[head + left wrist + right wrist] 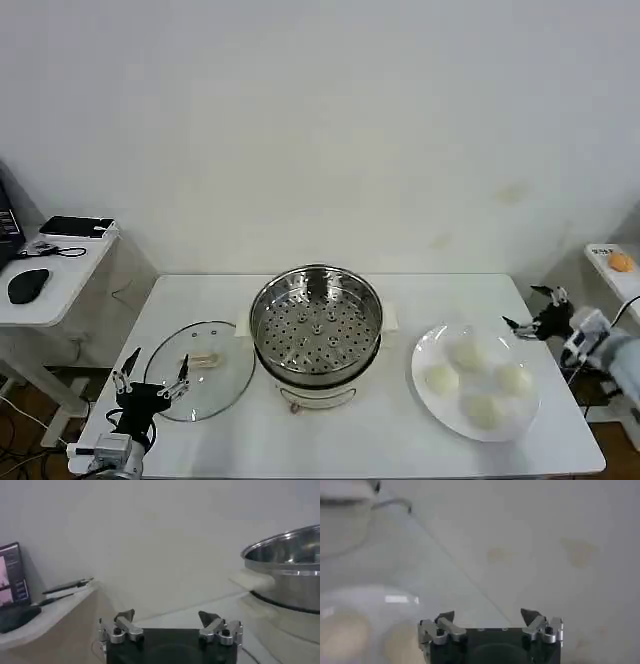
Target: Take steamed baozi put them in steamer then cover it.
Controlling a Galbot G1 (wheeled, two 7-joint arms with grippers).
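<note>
The steamer (316, 325) is a shiny steel pot with a perforated tray, standing mid-table with nothing in it; its rim (282, 547) appears in the left wrist view. Several off-white baozi (483, 382) lie on a white plate (428, 347) to its right; two of them (342, 632) show blurred in the right wrist view. The glass cover (200, 368) with a cream handle lies flat left of the steamer. My left gripper (150, 378) hovers open at the cover's near-left rim. My right gripper (532, 310) is open beyond the plate's far right edge. Both hold nothing (167, 620) (489, 617).
A side desk (50, 275) at the left carries a black mouse and a dark flat device. A small shelf at the far right holds an orange object (620, 262). The white table (330, 440) has bare room along its front edge.
</note>
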